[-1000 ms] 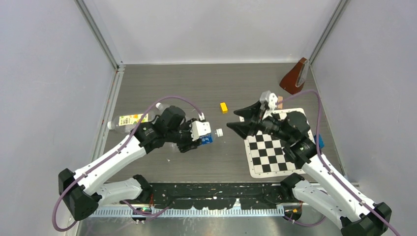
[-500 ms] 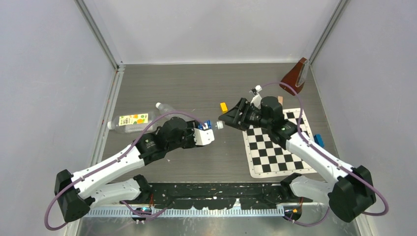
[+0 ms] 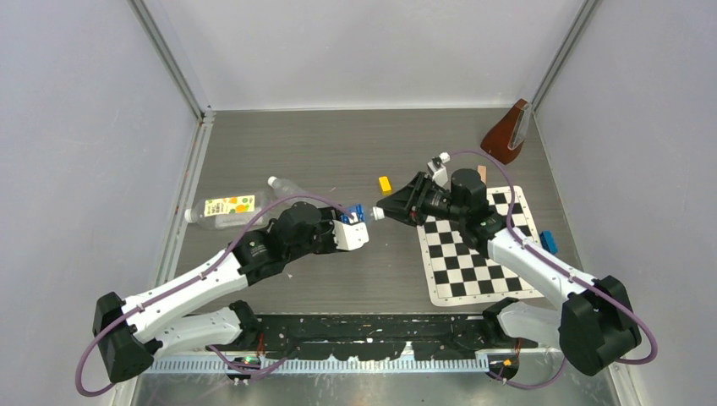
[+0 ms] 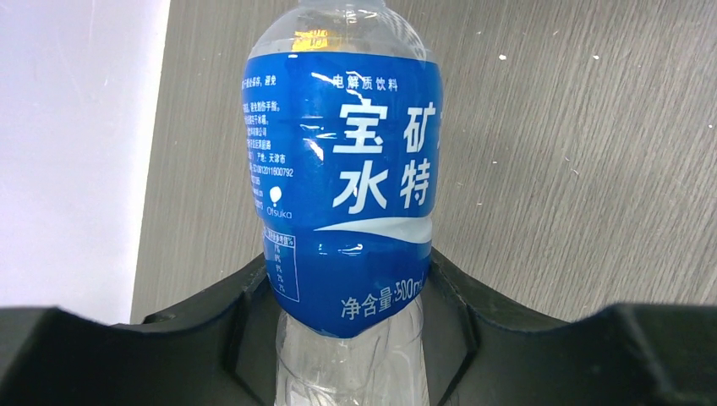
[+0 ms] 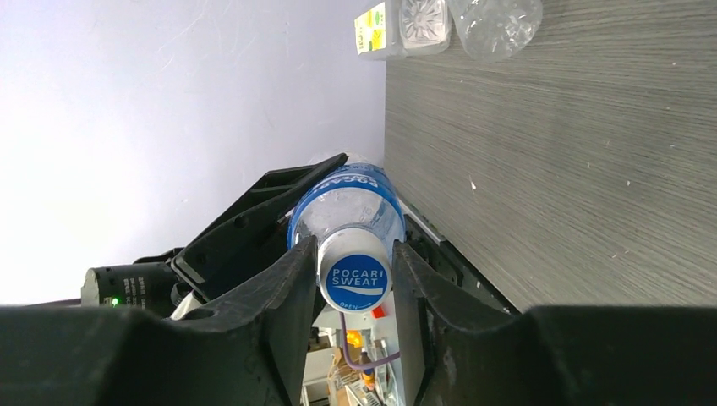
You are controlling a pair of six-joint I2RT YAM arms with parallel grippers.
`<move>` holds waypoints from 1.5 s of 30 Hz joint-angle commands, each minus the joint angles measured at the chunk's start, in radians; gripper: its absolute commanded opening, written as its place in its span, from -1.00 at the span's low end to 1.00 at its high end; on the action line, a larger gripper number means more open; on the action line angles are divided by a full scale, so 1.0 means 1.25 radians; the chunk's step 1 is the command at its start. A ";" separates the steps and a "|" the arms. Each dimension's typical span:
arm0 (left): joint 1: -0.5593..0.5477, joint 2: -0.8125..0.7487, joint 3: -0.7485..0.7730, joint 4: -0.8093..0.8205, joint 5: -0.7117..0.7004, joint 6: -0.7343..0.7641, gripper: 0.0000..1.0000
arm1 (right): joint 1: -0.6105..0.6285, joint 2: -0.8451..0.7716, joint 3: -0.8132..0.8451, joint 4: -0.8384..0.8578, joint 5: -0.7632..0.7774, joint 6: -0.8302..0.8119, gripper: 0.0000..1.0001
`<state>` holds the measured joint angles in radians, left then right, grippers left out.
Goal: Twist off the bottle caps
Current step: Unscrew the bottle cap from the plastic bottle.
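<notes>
While the blue-labelled bottle (image 4: 347, 194) is held level above the table (image 3: 338, 144), step in hand: gripping its cap (image 5: 355, 279) for the twist.
left gripper (image 4: 351, 296): clamped round the lower body of the blue-labelled bottle, near mid-table, with the neck pointing to 3 o'clock.
cap: white rim, blue printed top, seated on the neck at the bottle's 3 o'clock end.
right gripper (image 5: 355, 249): one finger on each side of the cap. Both inner faces look close to its rim in the wrist view, but the jaws are still part open, not yet clenched on the cap.
other bottles: the wide bottle (image 3: 221, 207) with the yellow-orange label and the slim clear bottle (image 3: 287, 188) lie on the table at 9 to 10 o'clock of the held one, close together, not gripped.
their caps: a pale end shows on each in the top view, too small to be sure. They look closed.
bystanders: yellow block (image 3: 385, 184) at 1 o'clock of the cap; chequered mat (image 3: 473, 271) at 4 o'clock.
done: nothing that the views show. No loose cap is visible on the table.
left to do: turn this cap off, then the two lying bottles in turn.
progress, my estimate: early, first of three.
risk: the thin-walled bottle may spin in the left gripper once torque is applied.
</notes>
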<state>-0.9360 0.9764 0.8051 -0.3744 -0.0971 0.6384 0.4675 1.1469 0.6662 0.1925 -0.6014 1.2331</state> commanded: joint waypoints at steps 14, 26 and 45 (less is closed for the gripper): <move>-0.005 -0.007 0.005 0.027 -0.001 0.001 -1.00 | -0.016 -0.020 0.006 0.056 -0.128 -0.021 -0.09; -0.005 -0.016 0.009 0.028 0.037 -0.013 -1.00 | -0.016 -0.079 0.019 -0.008 -0.146 -0.204 -0.73; -0.005 -0.016 0.000 0.092 0.231 -0.261 -1.00 | -0.016 -0.271 -0.054 0.050 -0.121 -0.669 -0.99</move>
<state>-0.9424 0.9733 0.8116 -0.3187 0.1329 0.4469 0.4431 0.8463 0.5865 0.2131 -0.7250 0.5659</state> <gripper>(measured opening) 0.528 0.379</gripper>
